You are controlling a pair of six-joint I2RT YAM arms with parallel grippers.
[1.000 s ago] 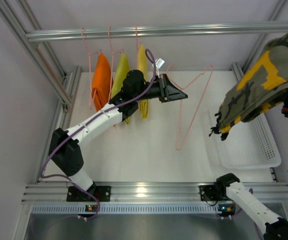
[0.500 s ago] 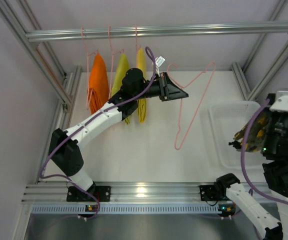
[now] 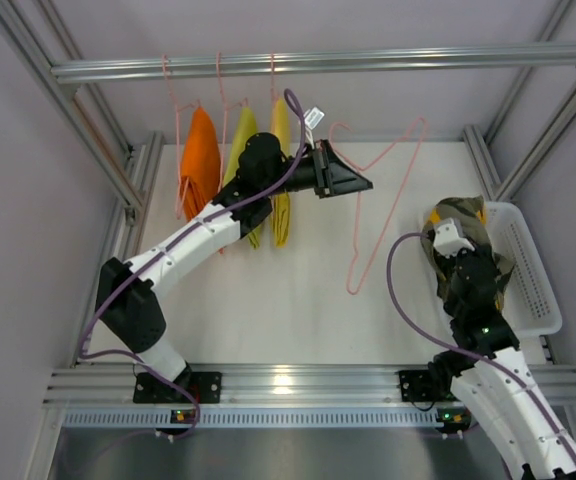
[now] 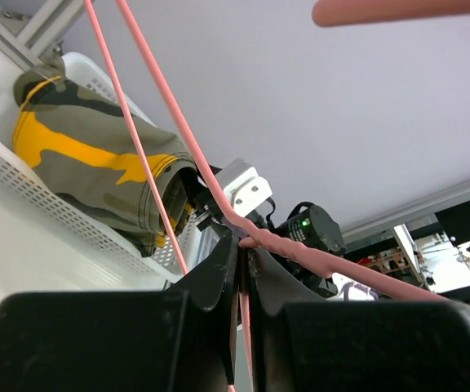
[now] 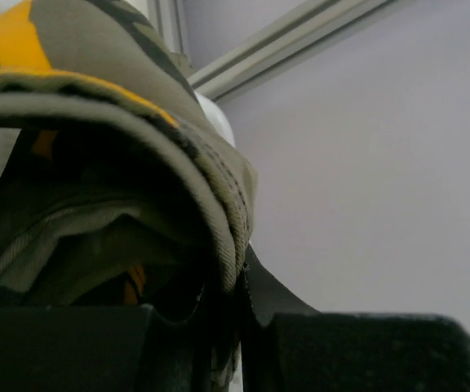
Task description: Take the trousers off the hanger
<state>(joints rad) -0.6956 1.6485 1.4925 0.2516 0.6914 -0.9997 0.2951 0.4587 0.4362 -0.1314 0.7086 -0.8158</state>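
The hanger (image 3: 387,205), a bare pale-pink wire one, hangs tilted over the middle of the table from my left gripper (image 3: 363,184). In the left wrist view that gripper (image 4: 243,245) is shut on the hanger (image 4: 149,175) wire near its twisted neck. The camouflage trousers (image 3: 458,213) are off the hanger, bunched over the left end of the white basket (image 3: 543,300). My right gripper (image 3: 452,232) sits in the cloth; in the right wrist view it (image 5: 239,286) is shut on a seamed edge of the trousers (image 5: 96,98). The left wrist view shows the trousers (image 4: 88,159) resting in the basket (image 4: 23,184).
Three more pink hangers hang from the top rail (image 3: 318,62) at the back left, carrying an orange garment (image 3: 200,160), a lime one (image 3: 240,140) and a yellow one (image 3: 281,130). Aluminium frame posts (image 3: 538,100) stand around the table.
My right arm came down from high near the camera to the basket, carrying the trousers with it. The left arm and hanger shifted only slightly.
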